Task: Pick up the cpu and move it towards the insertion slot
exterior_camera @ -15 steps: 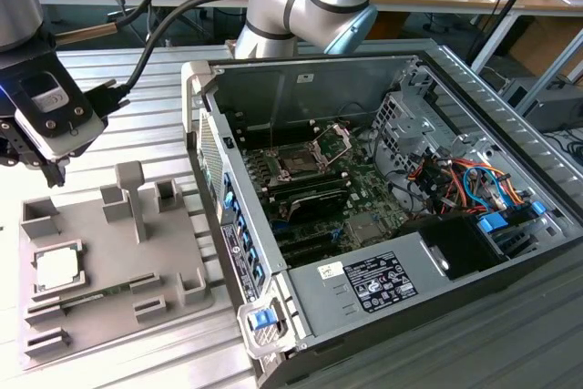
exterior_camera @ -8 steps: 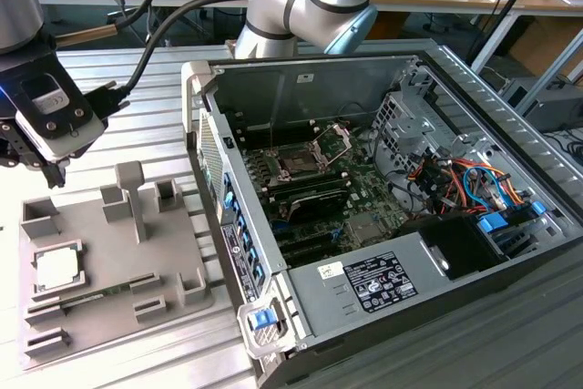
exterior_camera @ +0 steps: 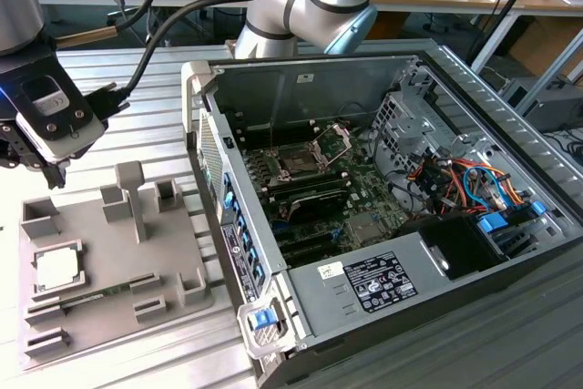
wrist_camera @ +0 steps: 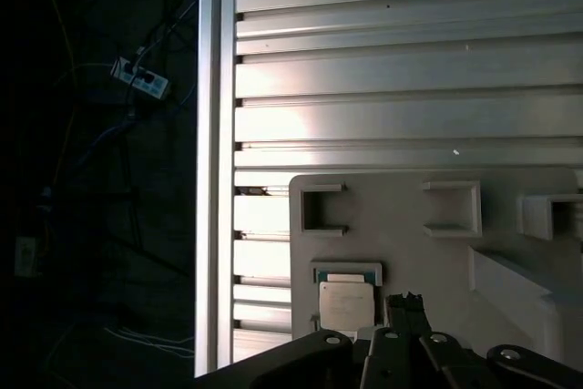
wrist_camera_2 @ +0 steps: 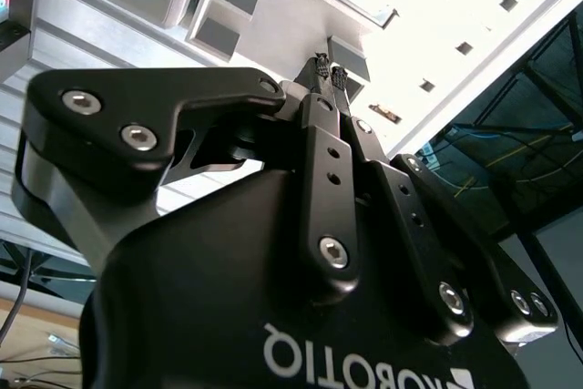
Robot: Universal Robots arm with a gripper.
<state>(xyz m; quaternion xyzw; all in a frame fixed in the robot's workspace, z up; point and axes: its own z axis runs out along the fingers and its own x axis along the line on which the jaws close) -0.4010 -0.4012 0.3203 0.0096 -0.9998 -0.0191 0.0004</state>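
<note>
Gripper (exterior_camera: 53, 173) hangs over the grey tray (exterior_camera: 96, 248), fingers pressed together on nothing; the cpu (exterior_camera: 56, 268) lies flat in a tray pocket.
In the first wrist view the cpu (wrist_camera: 346, 305) sits just beside the fingertips (wrist_camera: 401, 312), not touching, its near edge cut off by the gripper body. The insertion slot (exterior_camera: 301, 159) is well apart, inside the open computer case (exterior_camera: 301, 88); its dark centre is hard to make out.
</note>
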